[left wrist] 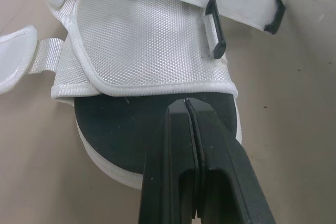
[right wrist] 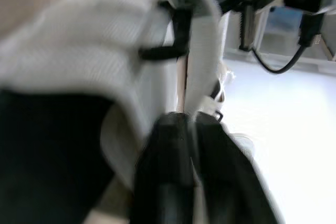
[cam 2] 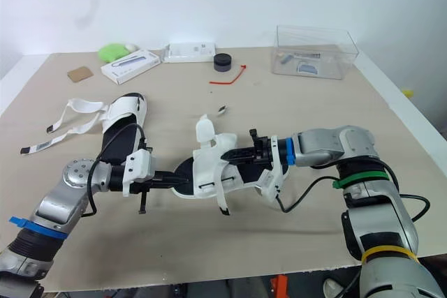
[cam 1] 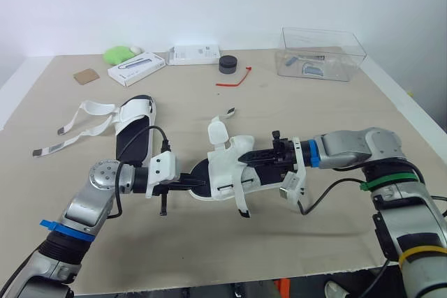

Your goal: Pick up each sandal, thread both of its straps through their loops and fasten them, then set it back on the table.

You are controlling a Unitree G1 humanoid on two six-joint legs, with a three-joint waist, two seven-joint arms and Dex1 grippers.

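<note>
over the tan table [cam 1: 314, 123] the sandal [cam 1: 227, 169] stretches lengthwise between my arms, my left pincer [cam 1: 188, 183] pressed together at its sole end, my right pincer [cam 1: 247, 160] clamped on a strap [right wrist: 202, 66] from the opposite end.

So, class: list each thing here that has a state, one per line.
centre sandal: one flap sticking up.
strap: pinched in right hand.
left hand: shut, tips on black insole.
right hand: shut on strap.
left sandal: flat on table, straps loose.
</note>
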